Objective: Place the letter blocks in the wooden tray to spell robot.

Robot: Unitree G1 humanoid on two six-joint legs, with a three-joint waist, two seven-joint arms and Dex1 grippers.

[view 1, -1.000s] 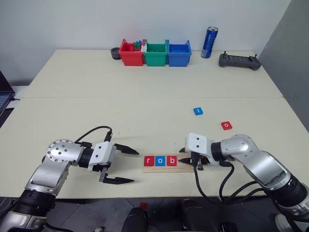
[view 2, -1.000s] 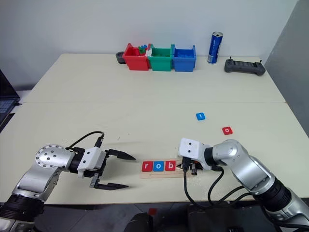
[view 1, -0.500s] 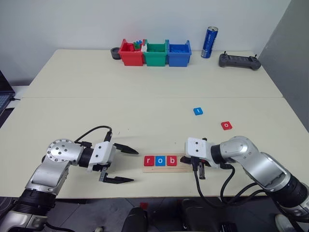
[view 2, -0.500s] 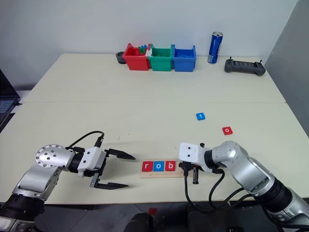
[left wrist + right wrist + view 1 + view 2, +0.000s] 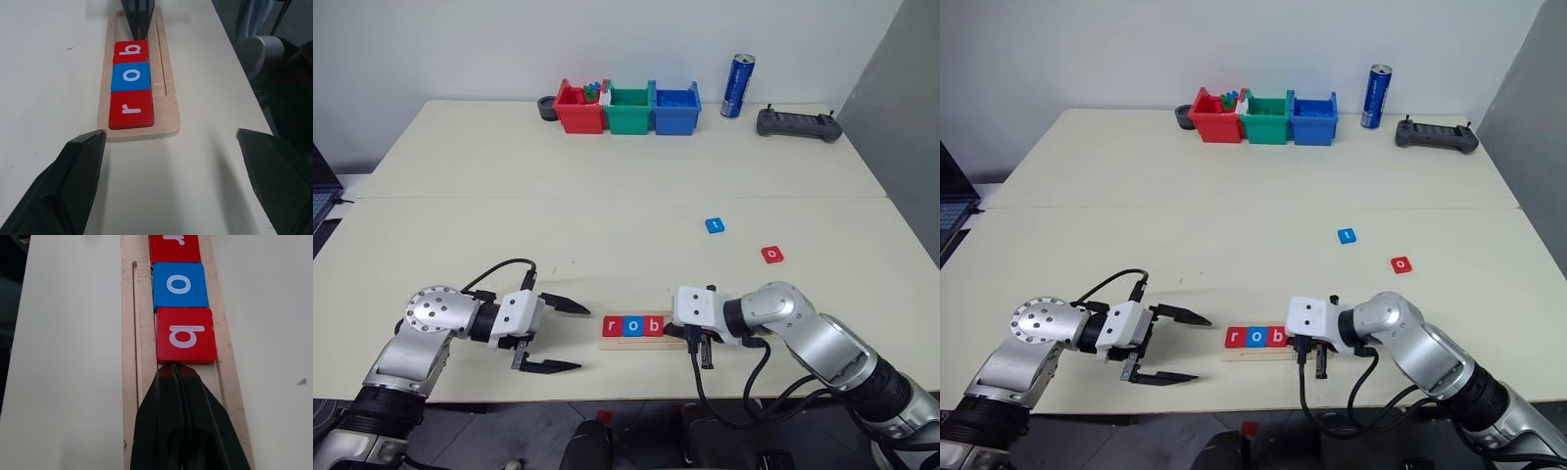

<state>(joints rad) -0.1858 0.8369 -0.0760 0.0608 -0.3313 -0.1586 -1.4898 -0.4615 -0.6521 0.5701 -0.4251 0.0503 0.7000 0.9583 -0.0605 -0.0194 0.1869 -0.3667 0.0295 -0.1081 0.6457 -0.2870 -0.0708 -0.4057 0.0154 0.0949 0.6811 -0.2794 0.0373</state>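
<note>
Right gripper (image 5: 175, 368) has its two black fingers pressed flat together, holding nothing, tips touching the free edge of the red b block (image 5: 186, 334) inside the wooden tray (image 5: 644, 341). A second ago those fingers stood slightly apart at the tray's right end; since then they have closed and slid left along the groove up to the b. The tray and its three tiles sit a touch further left on the table (image 5: 607, 196) than before.

Left gripper (image 5: 553, 336) hangs just off the tray's left end with its fingers spread wide, empty, unmoved from a second ago.

The tray lies near the front edge, its long axis running 9 o'clock to 3 o'clock. In it, from the left, sit the red r block (image 5: 612, 326), the blue o block (image 5: 632, 326) and the b, edge to edge, letters upright toward the robot. At about 1 o'clock from the tray, well apart from it, the blue t block (image 5: 715, 225) and the red o block (image 5: 772, 255) lie loose on the table, unchanged.
</note>
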